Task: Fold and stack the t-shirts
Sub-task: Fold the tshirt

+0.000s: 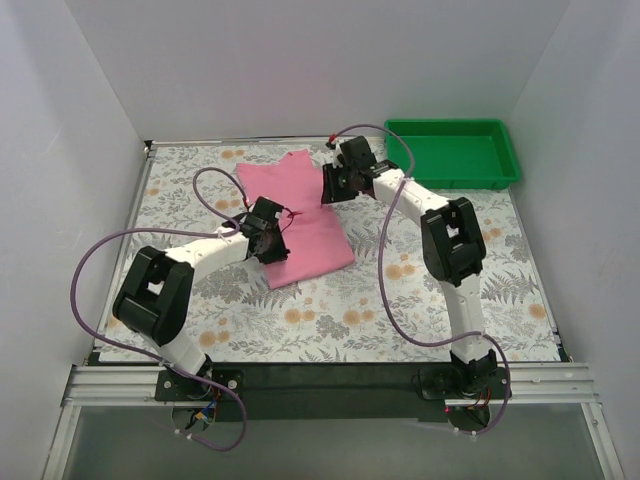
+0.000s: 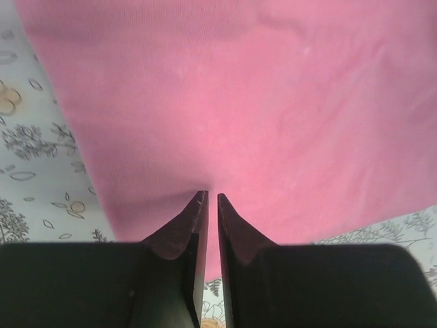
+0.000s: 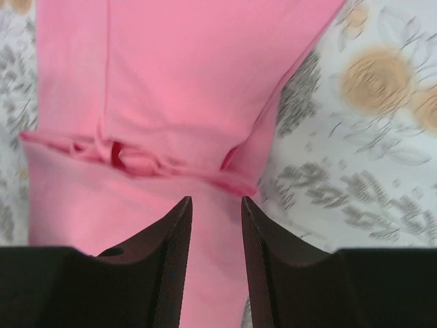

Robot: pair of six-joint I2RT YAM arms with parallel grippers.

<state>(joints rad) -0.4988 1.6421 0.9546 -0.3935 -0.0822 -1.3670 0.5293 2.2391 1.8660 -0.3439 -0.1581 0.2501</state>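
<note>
**Table**: floral cover. A green tray sits at its 1 o'clock corner.

**Task item:** one pink t-shirt lies left of centre, toward 11 o'clock and well apart from the tray. It is doubled into a long panel running from 11 to 5 o'clock.

**Step (judged):** folding is part done. Stacking has not begun.

**Left gripper**: at the shirt's 9 o'clock edge. Its jaws are almost together but opening just above the cloth, holding nothing.

**Right gripper**: at the shirt's 1 o'clock edge. Its jaws are released and parted over the fabric, grasping nothing. A bunched seam lies just ahead of its tips.

**Next move (judged):** the right jaws need to take hold of the shirt's near right corner. Both arms must then carry the cloth over together, keeping it flat so the thin fabric does not rumple.
</note>
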